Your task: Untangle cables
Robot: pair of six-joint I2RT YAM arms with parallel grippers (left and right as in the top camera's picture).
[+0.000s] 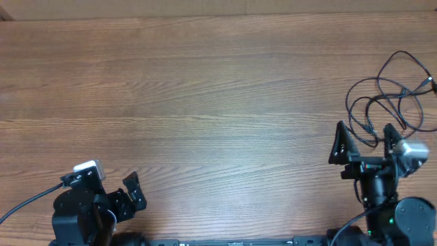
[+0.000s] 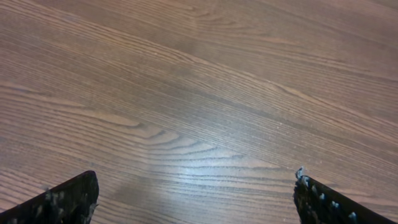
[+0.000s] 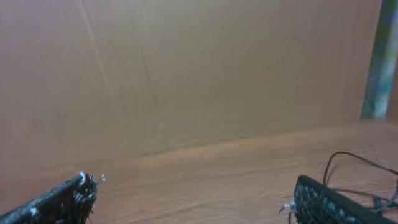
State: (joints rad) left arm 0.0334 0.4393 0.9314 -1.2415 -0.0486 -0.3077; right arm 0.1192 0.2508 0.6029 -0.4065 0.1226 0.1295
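Cables [image 1: 391, 98]: you find them at the far right edge of the table, in one loose tangle.
Long axis: the tangle stretches from the near side, just in front of the right gripper, up and away toward the far right corner of the overhead view.
Ends: one plug end with a pale tip lies at the far right of the tangle. Which way it points you cannot tell; it is too small.
Look: thin black cords, in several open loops that cross each other. One loop runs out of the overhead view on the right.
Right wrist view: a thin black arc of cord [image 3: 367, 160] shows low on the right, beside the right finger.
Right gripper [image 1: 365, 143]: released, fingers spread wide, nothing between them. It stands at the near edge of the tangle; you cannot tell if it touches a cord.
Left gripper [image 2: 196, 179]: released too, fingers wide apart, holding nothing, well apart from the cords, near the left front.
Table [image 1: 205, 102]: brown wood with grain running left to right.
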